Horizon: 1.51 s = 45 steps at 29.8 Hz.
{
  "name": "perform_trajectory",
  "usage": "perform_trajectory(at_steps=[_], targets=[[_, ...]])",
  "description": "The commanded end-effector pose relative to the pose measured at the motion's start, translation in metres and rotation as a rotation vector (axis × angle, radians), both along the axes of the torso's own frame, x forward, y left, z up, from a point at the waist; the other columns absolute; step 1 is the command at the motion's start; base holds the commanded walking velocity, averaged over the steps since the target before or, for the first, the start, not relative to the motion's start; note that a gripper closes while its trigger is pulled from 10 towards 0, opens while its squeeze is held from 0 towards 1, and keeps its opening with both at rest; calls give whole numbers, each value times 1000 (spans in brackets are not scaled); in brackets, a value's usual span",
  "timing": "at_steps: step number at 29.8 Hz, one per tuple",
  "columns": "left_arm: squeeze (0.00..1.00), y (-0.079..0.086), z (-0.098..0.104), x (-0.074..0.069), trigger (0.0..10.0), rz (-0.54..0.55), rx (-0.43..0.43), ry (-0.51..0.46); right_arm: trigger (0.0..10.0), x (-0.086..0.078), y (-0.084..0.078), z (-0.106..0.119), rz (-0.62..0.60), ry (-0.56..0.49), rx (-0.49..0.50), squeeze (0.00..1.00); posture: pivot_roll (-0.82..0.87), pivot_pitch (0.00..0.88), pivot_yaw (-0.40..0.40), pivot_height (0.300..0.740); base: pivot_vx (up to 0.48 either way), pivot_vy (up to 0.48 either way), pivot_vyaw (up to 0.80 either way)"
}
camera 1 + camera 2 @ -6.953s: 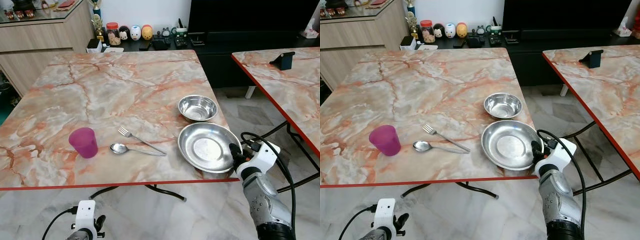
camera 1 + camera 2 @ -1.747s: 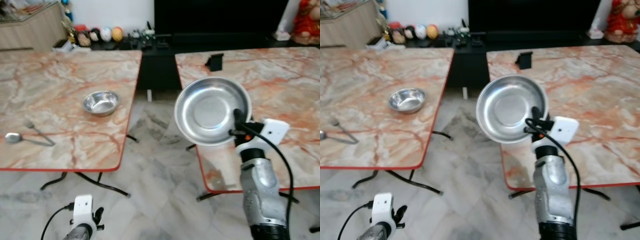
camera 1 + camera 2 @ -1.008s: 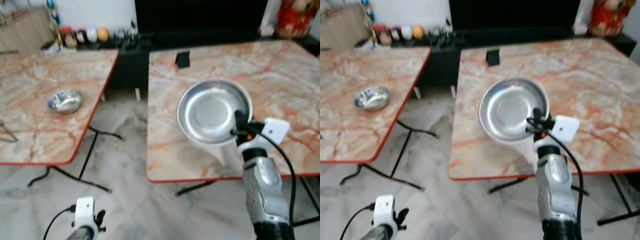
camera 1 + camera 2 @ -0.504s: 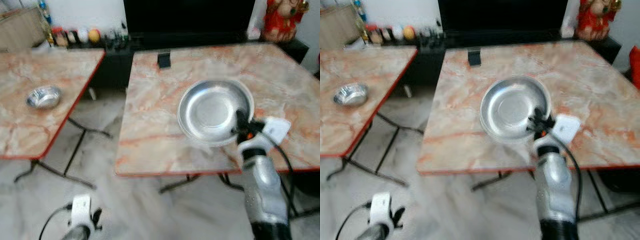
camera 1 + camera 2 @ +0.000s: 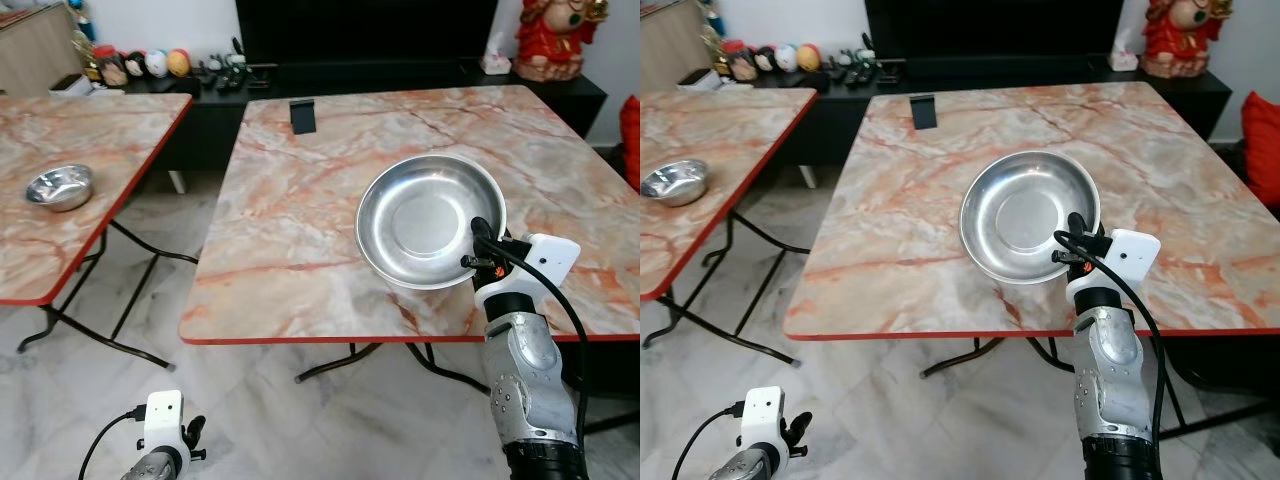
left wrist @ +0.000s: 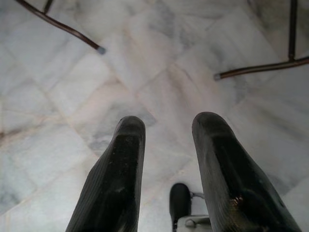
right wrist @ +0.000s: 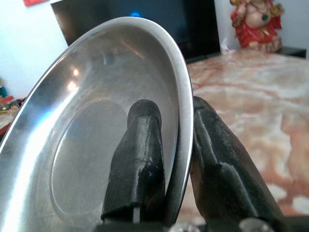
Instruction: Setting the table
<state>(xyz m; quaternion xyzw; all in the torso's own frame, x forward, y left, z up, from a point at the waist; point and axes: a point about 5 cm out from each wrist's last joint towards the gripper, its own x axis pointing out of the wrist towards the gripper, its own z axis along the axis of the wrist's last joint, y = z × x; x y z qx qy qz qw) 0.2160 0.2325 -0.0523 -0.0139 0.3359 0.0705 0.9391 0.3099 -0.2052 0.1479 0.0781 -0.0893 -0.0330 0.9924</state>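
My right gripper is shut on the right rim of a round steel plate. The plate is tilted and held above the near middle part of a marble table with a red edge. In the right wrist view one black finger lies inside the plate and the other behind its rim. My left gripper hangs low over the marble floor, open, with nothing between its fingers. A small steel bowl sits on a second marble table to the left.
A black phone stand stands at the far side of the table in front. Behind it runs a dark TV console with a red figurine and small ornaments. Black table legs cross the floor gap between the tables.
The camera has swung right, so the right-hand table now sits straight ahead and sharp. The plate stays in my right gripper, now over that table's near middle part.
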Motion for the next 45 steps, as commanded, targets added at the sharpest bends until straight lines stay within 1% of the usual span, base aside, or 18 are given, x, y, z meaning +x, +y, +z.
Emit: perform_trajectory(at_steps=[1,3,4,7,9,12,14,18,21,27,43,45], targets=[[0,6,-2,-6,10000,4,7,24,10000,3,-2,9,7,-28,-29,0,-106,0,60,740,0,0,0],[0,8,-2,-6,10000,7,9,22,10000,4,-8,11,9,-28,-65,0,-108,0,57,740,0,0,0],[0,8,-2,-6,10000,8,9,21,10000,4,-10,12,7,-27,-67,0,-108,0,57,740,0,0,0],[0,7,-2,-7,10000,9,-5,19,10000,4,-15,12,-15,-26,-39,0,-107,0,54,740,0,0,0],[0,5,-3,-6,10000,2,-12,16,10000,4,-15,13,-15,-28,-31,0,-105,0,52,740,0,0,0],[0,1,-2,-5,10000,-7,-18,9,10000,5,-7,10,-5,-23,-12,0,-106,0,55,740,0,0,0],[0,0,-2,-4,10000,-12,-18,6,10000,5,-5,9,-5,-18,-3,0,-107,0,56,740,0,0,0],[0,0,-1,-3,10000,-15,-18,1,10000,5,-4,5,-7,12,4,0,-107,0,57,740,0,0,0],[0,0,0,0,10000,-19,-17,-8,10000,6,-6,5,-20,9,20,0,-108,0,57,740,0,0,-592],[0,-1,1,1,10000,-22,-19,-16,10000,6,-6,5,-22,4,19,0,-106,0,56,740,0,0,0],[0,-4,5,7,10000,-28,-26,-45,10000,8,-4,4,-19,24,30,0,-108,0,56,740,272,0,0],[0,-5,5,8,10000,-29,-25,-47,10000,8,-4,4,-16,28,32,0,-106,0,55,740,296,0,-506]])
